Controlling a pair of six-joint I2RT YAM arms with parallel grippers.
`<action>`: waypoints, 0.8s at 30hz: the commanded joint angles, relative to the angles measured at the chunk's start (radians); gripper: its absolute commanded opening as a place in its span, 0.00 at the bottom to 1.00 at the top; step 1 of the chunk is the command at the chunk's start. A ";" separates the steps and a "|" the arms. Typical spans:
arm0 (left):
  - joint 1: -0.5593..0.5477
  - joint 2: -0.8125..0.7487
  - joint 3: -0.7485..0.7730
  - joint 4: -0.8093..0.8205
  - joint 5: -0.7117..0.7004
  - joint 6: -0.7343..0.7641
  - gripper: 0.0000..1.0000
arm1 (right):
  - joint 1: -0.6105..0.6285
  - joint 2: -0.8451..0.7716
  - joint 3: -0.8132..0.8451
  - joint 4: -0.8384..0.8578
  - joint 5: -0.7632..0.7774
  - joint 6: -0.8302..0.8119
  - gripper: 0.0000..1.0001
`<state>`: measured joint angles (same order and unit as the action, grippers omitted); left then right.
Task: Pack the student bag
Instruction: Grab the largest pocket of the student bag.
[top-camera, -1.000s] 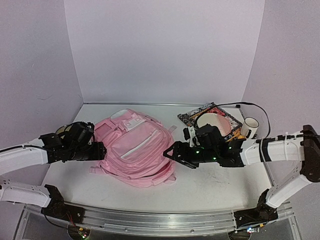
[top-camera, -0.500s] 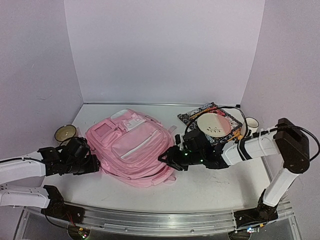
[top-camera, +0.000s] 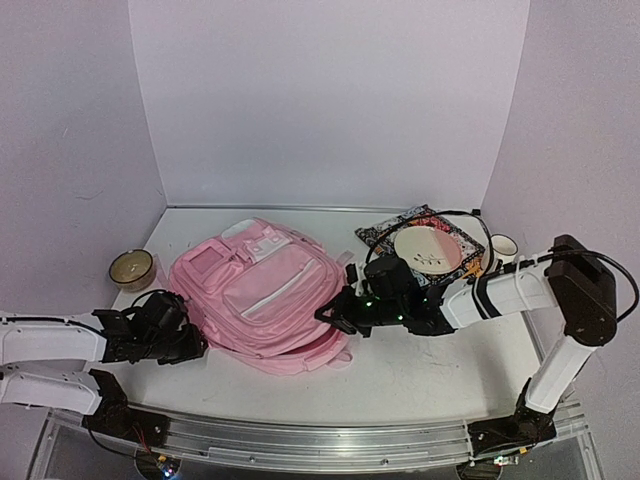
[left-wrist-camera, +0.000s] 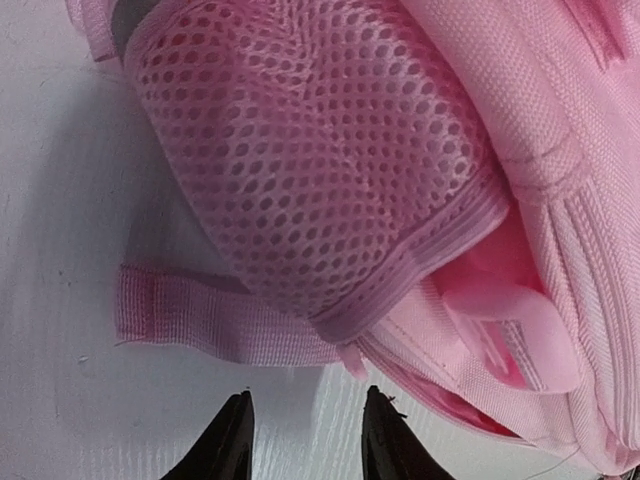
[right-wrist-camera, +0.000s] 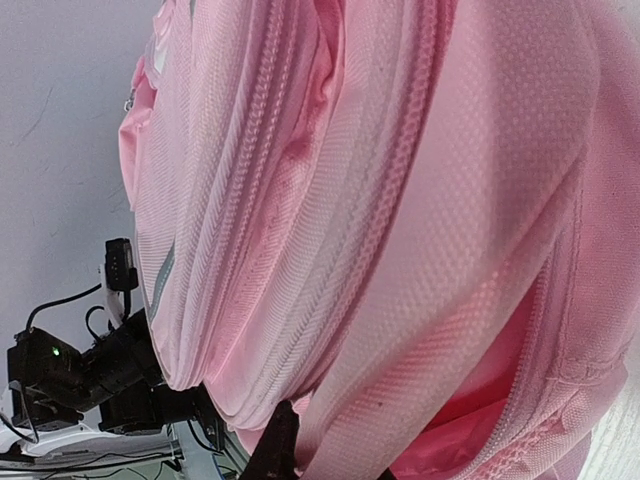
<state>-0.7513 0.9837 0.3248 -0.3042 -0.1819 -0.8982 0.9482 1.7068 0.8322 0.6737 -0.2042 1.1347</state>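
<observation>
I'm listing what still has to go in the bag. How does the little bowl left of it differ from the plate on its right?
The bowl is small and deep with a tan rim; the plate is wider, shallow and pale pink. The bowl stands directly on the table; the plate rests on a black-and-white patterned item. Both are round and lie outside the student bag.
</observation>
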 joint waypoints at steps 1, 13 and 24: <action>0.005 0.068 0.019 0.129 -0.022 0.001 0.33 | 0.006 0.014 0.045 0.024 -0.023 -0.006 0.11; 0.004 0.136 0.027 0.223 0.011 0.005 0.29 | 0.006 0.023 0.048 0.035 -0.039 0.000 0.10; 0.004 0.195 0.027 0.270 0.016 -0.003 0.31 | 0.006 0.034 0.050 0.051 -0.054 0.007 0.09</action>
<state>-0.7513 1.1465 0.3252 -0.1016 -0.1764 -0.8917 0.9478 1.7248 0.8391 0.6809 -0.2250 1.1386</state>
